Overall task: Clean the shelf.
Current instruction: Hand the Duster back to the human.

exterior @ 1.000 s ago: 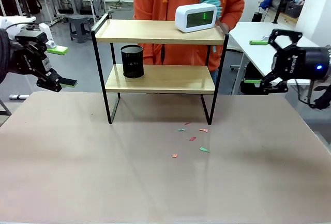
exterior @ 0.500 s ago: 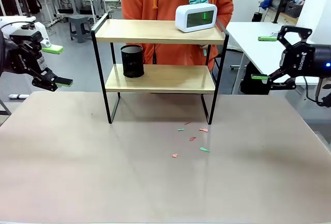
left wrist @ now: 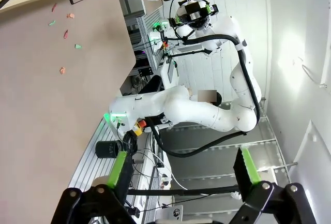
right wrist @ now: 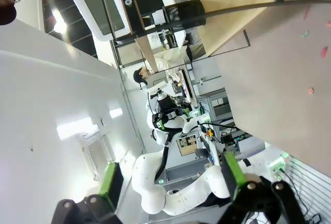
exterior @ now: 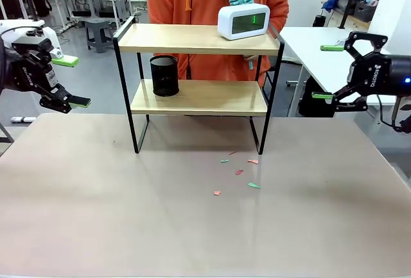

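Thin black metal frame, two pale wooden boards — shelf (exterior: 192, 95) at the table's far middle. Left claw (exterior: 69, 80) and right claw (exterior: 329, 71) spread wide, empty — well apart from it.

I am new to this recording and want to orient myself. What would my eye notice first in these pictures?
Probably the shelf, standing at the table's far side with a white digital clock on its top board and a black mesh cup on the lower one. Behind it stands a person in an orange hoodie. Small coloured paper scraps lie on the table before the shelf.
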Motion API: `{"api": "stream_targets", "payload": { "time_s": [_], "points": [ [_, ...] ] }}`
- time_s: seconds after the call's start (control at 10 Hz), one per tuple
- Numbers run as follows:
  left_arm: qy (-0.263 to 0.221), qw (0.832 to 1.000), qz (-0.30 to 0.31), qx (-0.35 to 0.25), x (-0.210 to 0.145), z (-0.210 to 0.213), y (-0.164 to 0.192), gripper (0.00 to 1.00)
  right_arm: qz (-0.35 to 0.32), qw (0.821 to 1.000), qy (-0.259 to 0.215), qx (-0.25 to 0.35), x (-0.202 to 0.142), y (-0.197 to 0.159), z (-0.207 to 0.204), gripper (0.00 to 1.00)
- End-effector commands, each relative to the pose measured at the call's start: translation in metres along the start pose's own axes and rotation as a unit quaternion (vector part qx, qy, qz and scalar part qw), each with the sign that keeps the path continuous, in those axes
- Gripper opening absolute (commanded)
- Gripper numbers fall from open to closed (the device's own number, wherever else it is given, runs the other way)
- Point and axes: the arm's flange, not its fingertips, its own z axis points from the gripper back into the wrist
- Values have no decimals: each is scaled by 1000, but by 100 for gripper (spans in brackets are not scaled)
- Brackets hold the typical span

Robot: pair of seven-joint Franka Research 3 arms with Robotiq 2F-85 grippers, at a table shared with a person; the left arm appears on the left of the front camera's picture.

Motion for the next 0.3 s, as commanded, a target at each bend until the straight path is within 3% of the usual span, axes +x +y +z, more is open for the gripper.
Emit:
{"api": "stream_targets", "payload": {
  "time_s": [0.0,0.2],
  "points": [
    [5,1000,-2,-1,-2,2,-4,100,-1,1000,-3,1,-3,1,1,100],
    [5,1000,-2,-1,-2,2,-4,100,-1,1000,-3,1,-3,1,1,100]
  ]
}}
